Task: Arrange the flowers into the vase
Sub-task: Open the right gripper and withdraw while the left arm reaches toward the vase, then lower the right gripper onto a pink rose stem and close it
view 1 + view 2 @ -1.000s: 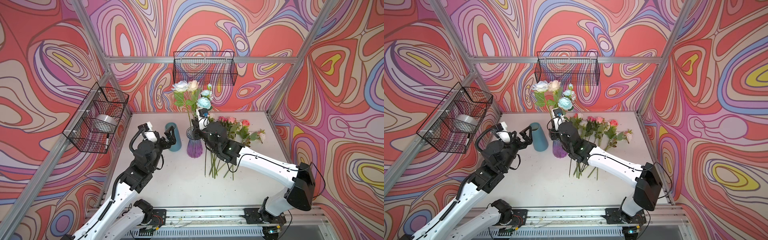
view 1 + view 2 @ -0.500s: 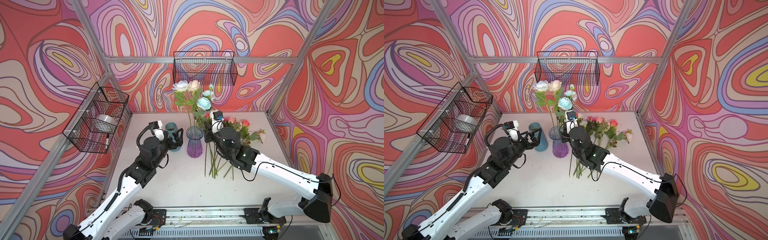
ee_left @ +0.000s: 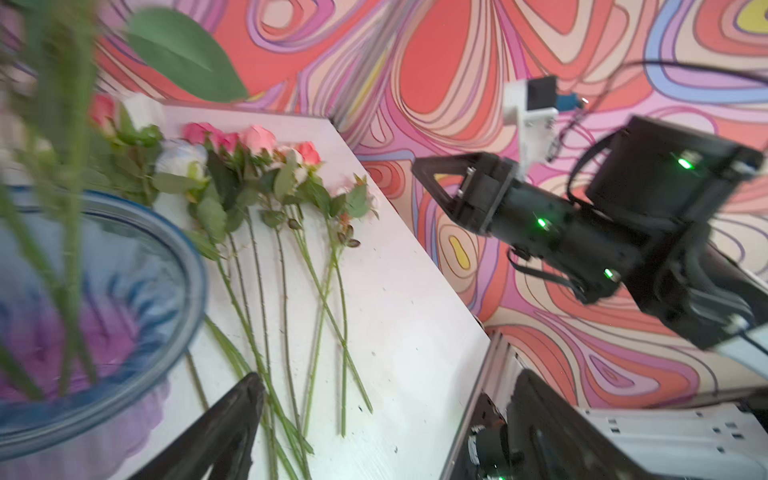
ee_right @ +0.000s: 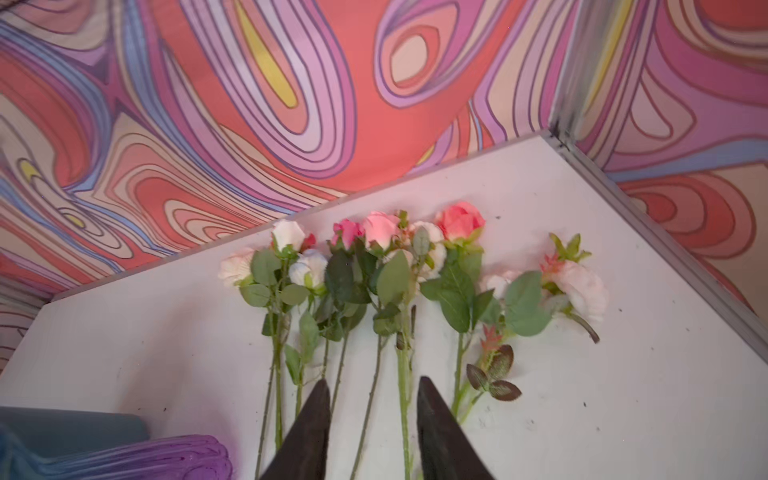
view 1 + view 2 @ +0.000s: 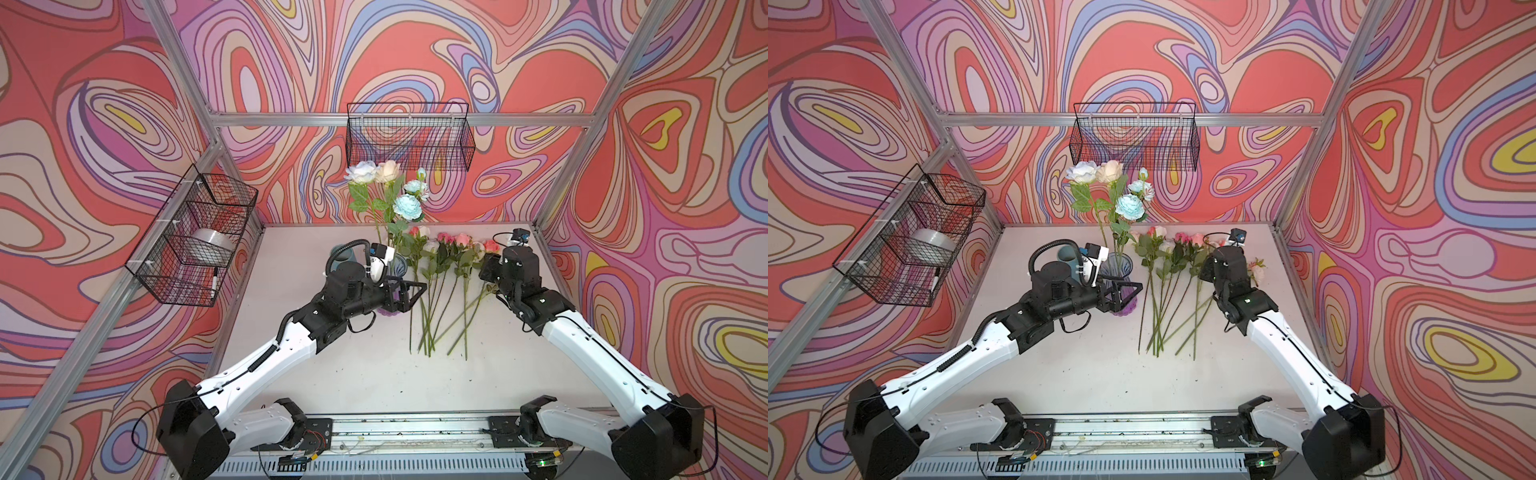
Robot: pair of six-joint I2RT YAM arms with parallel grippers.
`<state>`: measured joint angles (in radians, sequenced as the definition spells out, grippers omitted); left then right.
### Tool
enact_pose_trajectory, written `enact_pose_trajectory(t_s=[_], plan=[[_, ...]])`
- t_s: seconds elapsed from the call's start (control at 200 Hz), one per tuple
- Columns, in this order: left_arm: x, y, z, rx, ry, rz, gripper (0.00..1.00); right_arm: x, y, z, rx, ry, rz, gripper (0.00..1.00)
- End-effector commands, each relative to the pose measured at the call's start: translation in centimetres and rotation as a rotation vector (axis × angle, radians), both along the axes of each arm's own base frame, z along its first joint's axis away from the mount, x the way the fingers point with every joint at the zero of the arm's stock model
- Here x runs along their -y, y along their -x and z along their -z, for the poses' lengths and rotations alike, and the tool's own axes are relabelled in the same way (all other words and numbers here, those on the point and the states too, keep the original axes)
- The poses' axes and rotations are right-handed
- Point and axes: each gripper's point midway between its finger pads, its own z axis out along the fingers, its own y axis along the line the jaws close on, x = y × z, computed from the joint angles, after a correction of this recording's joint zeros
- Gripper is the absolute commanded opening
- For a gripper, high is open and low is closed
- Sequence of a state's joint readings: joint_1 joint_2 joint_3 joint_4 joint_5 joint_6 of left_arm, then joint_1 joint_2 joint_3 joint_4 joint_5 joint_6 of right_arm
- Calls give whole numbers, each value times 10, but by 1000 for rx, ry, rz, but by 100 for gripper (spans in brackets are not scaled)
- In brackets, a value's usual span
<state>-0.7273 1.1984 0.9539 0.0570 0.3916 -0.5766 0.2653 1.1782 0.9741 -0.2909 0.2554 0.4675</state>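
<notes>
Quick update from us: the glass vase (image 5: 1120, 270), blue at the rim and purple at the base, stands a little toward 12 o'clock from the middle of the white table (image 5: 374, 374). Four of the flowers (image 5: 409, 206) are upright in it: a white rose (image 5: 360, 172), a cream rose (image 5: 387, 170) and two light blue blossoms (image 5: 1131, 208). The lying flowers (image 5: 462, 240) are flat on the table at the vase's 3 o'clock, side by side. Their heads point to 12 o'clock and their stems run to 6 o'clock, where the cut ends cross. From the right wrist view we make out pink, coral, white and pale ones. Our left gripper (image 5: 415, 293) hangs high on the vase's 3 o'clock side, well above the nearest lying stem. Its jaws are spread really wide with nothing in them, and the left wrist view shows the vase outside the fingers (image 3: 232, 415), not between them. Our right gripper (image 5: 486, 270) is up in the air over the 3 o'clock end of the row, jaws partway apart and nothing gripped. We only see stems on the table through the gap. A teal cup (image 5: 1065, 252) sits just at the vase's 9 o'clock. One wire basket (image 5: 409, 137) hangs on the wall at 12 o'clock. A second basket (image 5: 195, 237) at 9 o'clock has a tape roll (image 5: 210, 246) and a marker (image 5: 214, 282) in it.
</notes>
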Motion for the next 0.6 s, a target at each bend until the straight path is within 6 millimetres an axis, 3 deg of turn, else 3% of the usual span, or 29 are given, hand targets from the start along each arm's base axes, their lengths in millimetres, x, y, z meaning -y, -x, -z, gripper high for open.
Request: enact_pose_trajectory(t_s=[0.0, 0.195, 0.596], plan=[[13, 17, 1, -22, -31, 78, 94, -9, 5, 42, -201, -182, -80, 38], [15, 17, 4, -63, -16, 70, 93, 5, 8, 95, -390, -143, 16, 28], [16, 17, 6, -84, -17, 65, 93, 15, -4, 172, -562, -185, 72, 21]])
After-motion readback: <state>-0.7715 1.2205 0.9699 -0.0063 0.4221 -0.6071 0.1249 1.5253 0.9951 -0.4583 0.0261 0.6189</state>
